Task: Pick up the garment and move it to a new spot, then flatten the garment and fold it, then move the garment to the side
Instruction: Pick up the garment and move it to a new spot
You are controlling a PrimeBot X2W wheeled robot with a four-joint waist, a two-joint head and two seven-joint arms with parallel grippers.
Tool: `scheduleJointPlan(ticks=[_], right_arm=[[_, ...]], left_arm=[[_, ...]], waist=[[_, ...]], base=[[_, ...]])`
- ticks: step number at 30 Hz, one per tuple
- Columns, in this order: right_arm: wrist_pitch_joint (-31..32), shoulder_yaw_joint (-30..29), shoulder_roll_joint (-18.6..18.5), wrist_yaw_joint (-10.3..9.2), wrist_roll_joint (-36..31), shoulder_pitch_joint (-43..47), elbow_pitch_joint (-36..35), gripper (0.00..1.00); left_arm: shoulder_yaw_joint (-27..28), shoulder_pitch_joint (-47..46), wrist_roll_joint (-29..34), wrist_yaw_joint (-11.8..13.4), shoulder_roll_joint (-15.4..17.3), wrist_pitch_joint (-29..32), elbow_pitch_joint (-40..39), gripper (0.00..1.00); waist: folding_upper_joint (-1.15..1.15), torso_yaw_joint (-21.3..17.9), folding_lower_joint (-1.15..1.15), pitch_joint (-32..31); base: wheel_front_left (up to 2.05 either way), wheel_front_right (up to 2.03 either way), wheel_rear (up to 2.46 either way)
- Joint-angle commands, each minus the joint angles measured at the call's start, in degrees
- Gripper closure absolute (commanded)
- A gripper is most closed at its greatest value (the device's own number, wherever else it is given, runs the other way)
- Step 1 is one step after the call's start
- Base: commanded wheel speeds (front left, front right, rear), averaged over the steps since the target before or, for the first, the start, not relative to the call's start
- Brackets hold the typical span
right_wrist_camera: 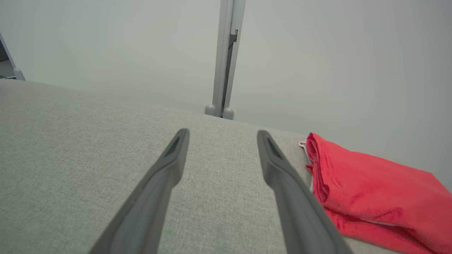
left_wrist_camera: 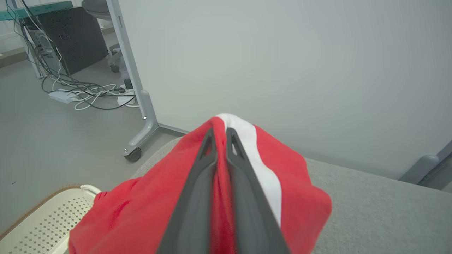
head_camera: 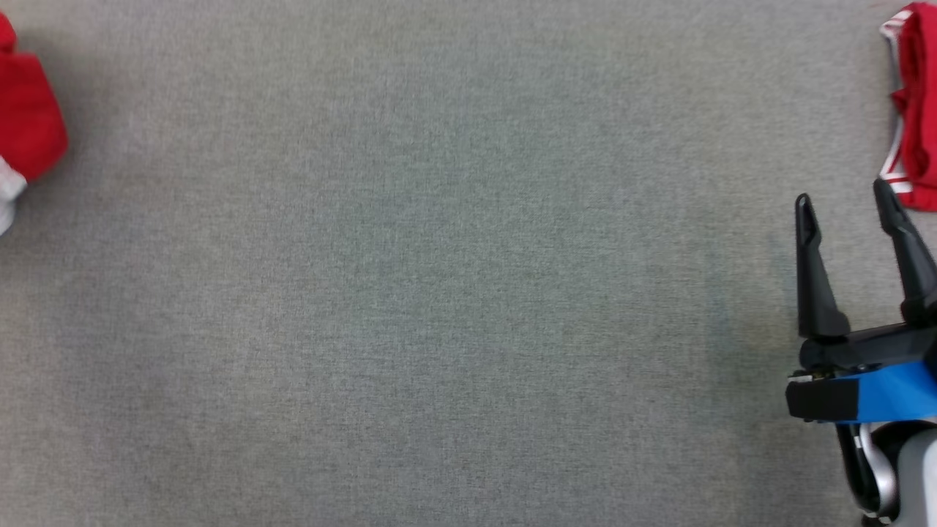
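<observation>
Left gripper (left_wrist_camera: 220,133), fingers drawn together and clamped on a fold of the red, white-striped garment (left_wrist_camera: 141,211), which drapes over both fingers at the left edge of the grey fabric table (head_camera: 439,293), with a white perforated basket (left_wrist_camera: 39,222) beside and below it. Right gripper (head_camera: 842,199), fingers spread apart and holding nothing, hovers over the table's right side, just beside a folded red garment (head_camera: 919,110).

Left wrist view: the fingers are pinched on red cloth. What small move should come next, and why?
Probably lift the left gripper and draw the red garment inward over the grey table: it is shut on a fold, and the cloth sits at the table's edge by the basket.
</observation>
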Motion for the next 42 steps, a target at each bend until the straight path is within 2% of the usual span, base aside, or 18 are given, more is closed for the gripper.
scheduleJointPlan(ticks=[1,6,12,21,24,32,42], right_arm=[[-1.26,0.63,0.66,0.01,0.77,-0.55,1.62,0.00],[-3.65,1.32,1.95,0.01,1.70,-0.28,5.39,0.00],[-5.82,2.23,2.91,0.01,2.67,-0.37,8.68,0.00],[-8.93,4.90,4.08,0.01,5.70,-1.50,13.94,0.00],[-9.66,6.82,4.14,0.01,8.65,-1.93,16.00,0.00],[-10.12,10.51,4.12,0.01,13.12,-2.78,18.21,0.00],[-10.15,10.45,4.10,0.01,13.99,-1.41,18.36,0.00]], left_arm=[[-1.84,-1.66,-0.26,-0.09,1.05,-1.36,-1.97,1.00],[-6.86,-3.95,-1.09,-0.09,2.63,-2.92,-7.72,1.00],[-11.75,-6.54,-2.04,-0.10,2.98,-2.64,-14.70,1.00],[-19.33,-9.74,-2.84,-0.10,0.59,0.80,-27.80,1.00],[-21.64,-9.05,-2.67,-0.10,-1.02,1.68,-30.29,1.00],[-27.47,-1.12,-2.85,-0.08,-6.24,1.48,-30.83,1.00],[-33.47,12.86,-3.99,-0.09,-10.74,-1.40,-27.35,1.00]], waist=[[0.00,-1.30,0.00,-2.15],[0.00,-3.07,0.00,-5.66],[0.00,-5.94,0.00,-8.47],[0.00,-13.73,0.00,-10.27],[0.00,-16.30,0.00,-10.44],[0.00,-20.19,0.00,-11.04],[0.00,-19.11,0.00,-11.74]], base=[[0.00,0.00,0.00],[0.00,0.00,0.00],[0.00,0.00,0.00],[0.00,0.00,0.00],[0.00,0.00,0.00],[0.00,0.00,0.00],[0.00,0.00,0.00]])
